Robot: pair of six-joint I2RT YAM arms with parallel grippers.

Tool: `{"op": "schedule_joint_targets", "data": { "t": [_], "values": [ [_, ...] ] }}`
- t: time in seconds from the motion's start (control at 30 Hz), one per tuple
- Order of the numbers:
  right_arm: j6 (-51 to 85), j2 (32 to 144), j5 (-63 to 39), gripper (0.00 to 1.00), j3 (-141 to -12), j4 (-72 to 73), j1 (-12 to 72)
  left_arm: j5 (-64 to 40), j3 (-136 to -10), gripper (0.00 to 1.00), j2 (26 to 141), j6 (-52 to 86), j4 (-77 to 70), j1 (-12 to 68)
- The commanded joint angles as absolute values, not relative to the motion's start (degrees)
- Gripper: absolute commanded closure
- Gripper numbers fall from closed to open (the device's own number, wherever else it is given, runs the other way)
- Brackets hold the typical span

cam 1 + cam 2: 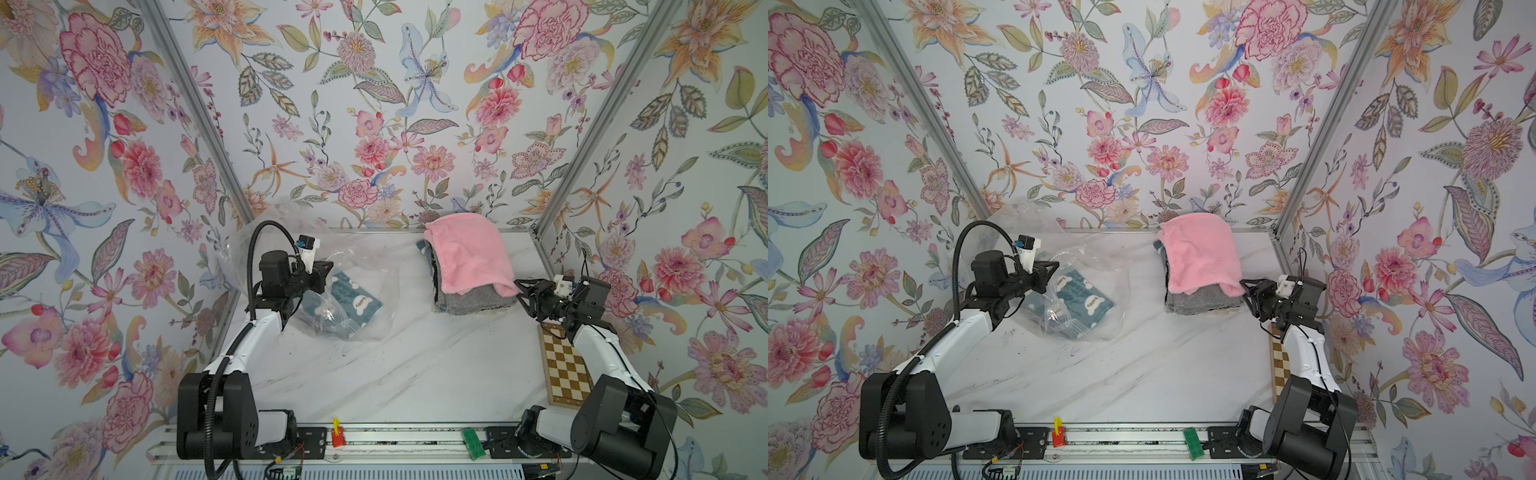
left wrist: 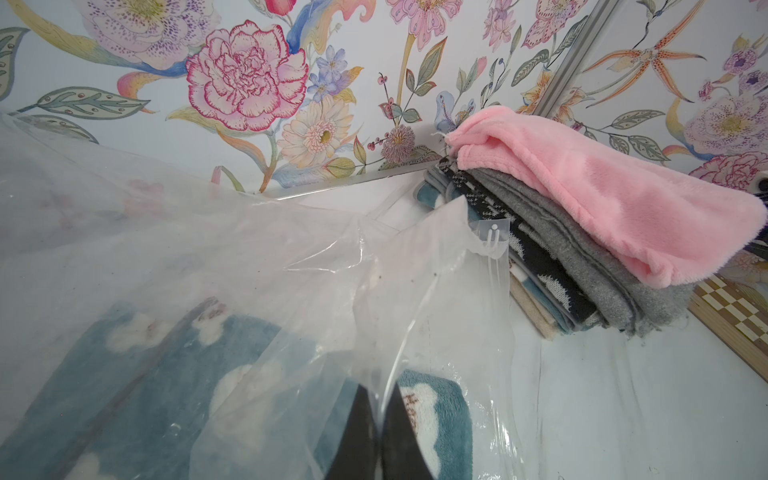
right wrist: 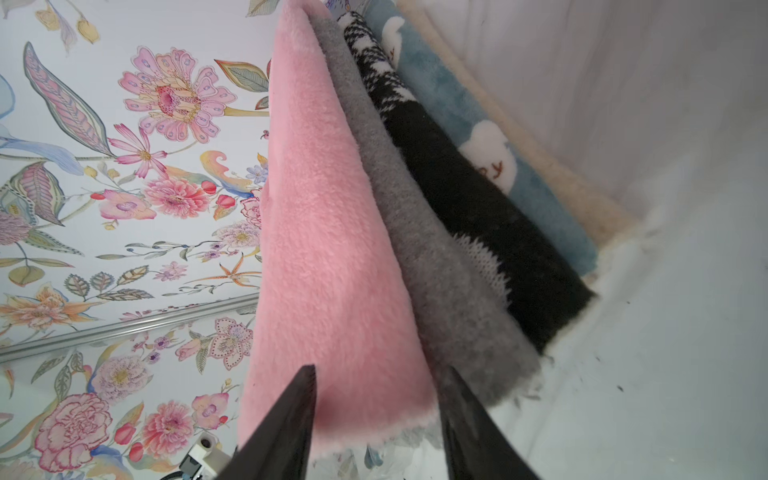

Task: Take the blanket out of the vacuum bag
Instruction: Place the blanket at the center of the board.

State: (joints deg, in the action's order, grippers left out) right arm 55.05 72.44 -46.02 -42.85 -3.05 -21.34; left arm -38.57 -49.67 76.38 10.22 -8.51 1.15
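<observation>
Left gripper, arm extended toward the far left, has its fingers pressed together on the film of the vacuum bag. The teal blanket lies inside. Right gripper points left, jaws spread astride the pink blanket atop the far-right stack.

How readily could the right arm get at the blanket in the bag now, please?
Probably not directly: the blanket lies inside the bag, plastic over it, and the right gripper is away at the stack.
</observation>
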Motion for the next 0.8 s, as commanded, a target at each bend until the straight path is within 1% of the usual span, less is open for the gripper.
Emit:
{"op": "schedule_joint_targets", "data": {
  "t": [0.0,0.1,0.2,0.3,0.47,0.77],
  "values": [
    [54.60,73.12,-45.74,0.62,-44.37,-1.58,-20.59,-37.97,-51.50,0.95,75.37,8.90,-8.20,0.97],
    [54.77,73.20,-45.62,0.73,-44.71,-1.67,-20.32,-37.97,-51.50,0.95,75.41,8.96,-8.13,0.88],
    [54.80,72.80,-45.59,0.89,-45.51,-2.38,-20.30,-38.06,-51.50,0.95,75.41,8.96,-8.17,0.79],
    [53.78,72.09,-45.68,1.00,-47.47,-5.28,-20.39,-38.03,-51.50,0.95,75.41,8.96,-8.17,0.87],
    [48.45,71.31,-44.03,1.00,-53.01,-13.25,-20.82,-38.01,-51.50,0.95,75.41,8.96,-8.18,0.88],
    [35.44,72.69,-36.39,1.00,-58.58,-26.76,-21.36,-38.14,-51.50,0.95,75.28,9.14,-8.34,0.88]
  ]
}}
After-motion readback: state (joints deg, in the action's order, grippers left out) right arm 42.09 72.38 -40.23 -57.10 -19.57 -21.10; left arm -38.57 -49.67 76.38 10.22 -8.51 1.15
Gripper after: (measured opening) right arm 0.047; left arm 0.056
